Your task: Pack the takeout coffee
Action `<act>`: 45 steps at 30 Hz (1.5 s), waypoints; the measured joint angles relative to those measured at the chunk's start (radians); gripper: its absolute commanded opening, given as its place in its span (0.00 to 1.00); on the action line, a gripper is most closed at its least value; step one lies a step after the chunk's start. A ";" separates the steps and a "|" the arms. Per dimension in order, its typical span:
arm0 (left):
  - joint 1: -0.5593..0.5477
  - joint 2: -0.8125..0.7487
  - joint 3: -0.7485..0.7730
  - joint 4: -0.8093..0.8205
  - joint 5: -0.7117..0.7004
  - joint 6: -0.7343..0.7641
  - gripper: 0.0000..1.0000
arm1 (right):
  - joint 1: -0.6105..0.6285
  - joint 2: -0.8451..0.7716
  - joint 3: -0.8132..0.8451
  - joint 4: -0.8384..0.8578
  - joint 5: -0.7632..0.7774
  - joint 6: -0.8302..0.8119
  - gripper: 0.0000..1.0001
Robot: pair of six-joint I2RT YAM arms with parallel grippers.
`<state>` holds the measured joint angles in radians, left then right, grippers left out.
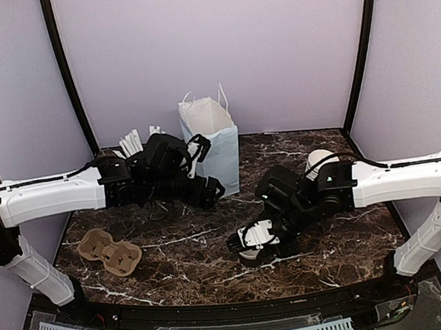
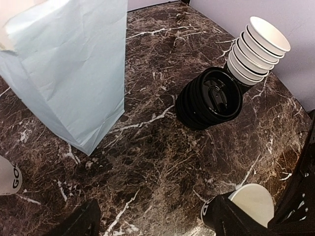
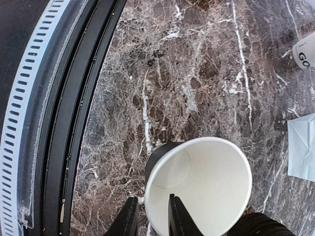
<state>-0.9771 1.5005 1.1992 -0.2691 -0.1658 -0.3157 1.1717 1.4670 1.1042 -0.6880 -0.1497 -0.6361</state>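
Observation:
The takeout coffee's cup [image 3: 202, 182] stands upright on the marble near the front edge, dark outside, white inside, with no lid on it. It also shows as the cup [image 1: 250, 256] under the right arm and the cup [image 2: 252, 202] at the lower right of the left wrist view. My right gripper [image 3: 151, 198] straddles its near rim, one finger inside and one outside. The jaws stand slightly apart, with a small gap beside the wall. My left gripper [image 2: 157, 228] hangs wide open and empty over bare marble in front of the bag, left of the cup.
A pale blue paper bag [image 1: 213, 143] stands open at the back centre. A stack of black lids [image 2: 209, 98] and a stack of white-rimmed cups [image 2: 258, 49] stand upright at the right. A brown cup carrier [image 1: 109, 250] lies front left. A white cup [image 3: 305, 51] shows nearby.

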 measured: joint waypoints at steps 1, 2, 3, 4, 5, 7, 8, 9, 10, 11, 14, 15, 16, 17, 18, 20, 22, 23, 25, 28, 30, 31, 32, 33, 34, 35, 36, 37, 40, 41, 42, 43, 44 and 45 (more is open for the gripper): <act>0.000 0.012 0.013 -0.003 0.010 0.002 0.79 | 0.000 -0.020 -0.006 0.000 0.005 0.001 0.23; 0.000 0.027 0.029 -0.003 0.020 0.005 0.77 | 0.000 -0.045 -0.012 -0.002 0.012 0.001 0.24; 0.000 0.044 0.047 -0.005 0.031 0.009 0.75 | -0.003 -0.066 -0.017 -0.006 0.013 0.002 0.24; 0.000 0.058 0.064 -0.006 0.037 0.013 0.73 | -0.011 -0.093 -0.021 -0.014 0.012 0.002 0.25; 0.000 0.076 0.087 -0.011 0.048 0.016 0.71 | -0.021 -0.119 -0.025 -0.019 0.010 0.002 0.25; 0.000 0.113 0.135 -0.019 0.066 0.023 0.68 | -0.063 -0.180 -0.032 -0.026 -0.005 0.005 0.25; 0.000 0.129 0.157 -0.022 0.074 0.024 0.67 | -0.087 -0.204 -0.035 -0.026 -0.008 0.007 0.25; 0.000 0.153 0.190 -0.031 0.080 0.026 0.67 | -0.128 -0.235 -0.042 -0.026 -0.016 0.012 0.25; 0.000 0.175 0.220 -0.034 0.086 0.026 0.67 | -0.159 -0.256 -0.047 -0.026 -0.020 0.016 0.25; 0.000 0.198 0.248 -0.041 0.091 0.026 0.67 | -0.200 -0.281 -0.054 -0.027 -0.027 0.023 0.25; -0.001 0.266 0.331 -0.064 0.099 0.029 0.66 | -0.318 -0.348 -0.070 -0.027 -0.055 0.050 0.24; -0.001 0.293 0.361 -0.076 0.100 0.029 0.66 | -0.359 -0.371 -0.076 -0.026 -0.064 0.063 0.24; -0.002 0.319 0.391 -0.086 0.102 0.031 0.65 | -0.397 -0.394 -0.083 -0.024 -0.074 0.077 0.24; -0.003 0.346 0.420 -0.098 0.104 0.033 0.64 | -0.433 -0.417 -0.092 -0.021 -0.087 0.092 0.24; -0.005 0.370 0.446 -0.108 0.105 0.035 0.63 | -0.462 -0.436 -0.101 -0.018 -0.099 0.103 0.24; -0.011 0.429 0.512 -0.136 0.106 0.043 0.61 | -0.537 -0.482 -0.140 0.001 -0.152 0.139 0.24; -0.019 0.481 0.570 -0.155 0.106 0.047 0.59 | -0.594 -0.514 -0.182 0.013 -0.205 0.167 0.24; -0.023 0.502 0.592 -0.163 0.106 0.047 0.57 | -0.625 -0.530 -0.209 0.020 -0.237 0.182 0.24; -0.027 0.533 0.622 -0.178 0.104 0.042 0.56 | -0.679 -0.556 -0.264 0.031 -0.294 0.206 0.25; -0.032 0.565 0.647 -0.184 0.098 0.026 0.54 | -0.731 -0.581 -0.320 0.038 -0.353 0.227 0.25; -0.034 0.583 0.656 -0.183 0.097 0.012 0.52 | -0.756 -0.592 -0.335 0.040 -0.380 0.234 0.26; -0.034 0.594 0.664 -0.183 0.097 0.005 0.51 | -0.766 -0.597 -0.338 0.045 -0.391 0.235 0.26; -0.034 0.603 0.670 -0.182 0.097 0.000 0.50 | -0.773 -0.601 -0.338 0.050 -0.399 0.237 0.26; -0.034 0.616 0.682 -0.183 0.097 -0.007 0.47 | -0.779 -0.605 -0.338 0.057 -0.407 0.238 0.26; -0.034 0.630 0.696 -0.184 0.096 -0.011 0.46 | -0.784 -0.610 -0.339 0.064 -0.413 0.240 0.27; -0.034 0.646 0.715 -0.187 0.095 -0.014 0.44 | -0.787 -0.614 -0.340 0.070 -0.418 0.241 0.27; -0.034 0.664 0.737 -0.195 0.094 -0.018 0.44 | -0.789 -0.616 -0.342 0.076 -0.422 0.242 0.27; -0.034 0.682 0.760 -0.200 0.093 -0.021 0.44 | -0.790 -0.620 -0.346 0.084 -0.426 0.242 0.27; -0.034 0.723 0.809 -0.215 0.080 -0.030 0.42 | -0.790 -0.620 -0.357 0.091 -0.434 0.243 0.28; -0.034 0.733 0.819 -0.220 0.075 -0.033 0.42 | -0.791 -0.620 -0.360 0.091 -0.435 0.242 0.28; -0.034 0.739 0.824 -0.225 0.071 -0.034 0.41 | -0.791 -0.620 -0.362 0.092 -0.437 0.243 0.28; -0.034 0.745 0.830 -0.230 0.068 -0.036 0.41 | -0.791 -0.620 -0.365 0.094 -0.438 0.242 0.28; -0.034 0.749 0.834 -0.233 0.066 -0.037 0.41 | -0.791 -0.620 -0.367 0.096 -0.439 0.242 0.28; -0.034 0.757 0.844 -0.243 0.063 -0.037 0.41 | -0.792 -0.620 -0.368 0.099 -0.439 0.242 0.28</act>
<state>-1.0111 2.2578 2.0430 -0.5121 -0.1024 -0.3527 0.3794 0.8467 0.7364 -0.5892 -0.5884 -0.3939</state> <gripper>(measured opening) 0.414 0.279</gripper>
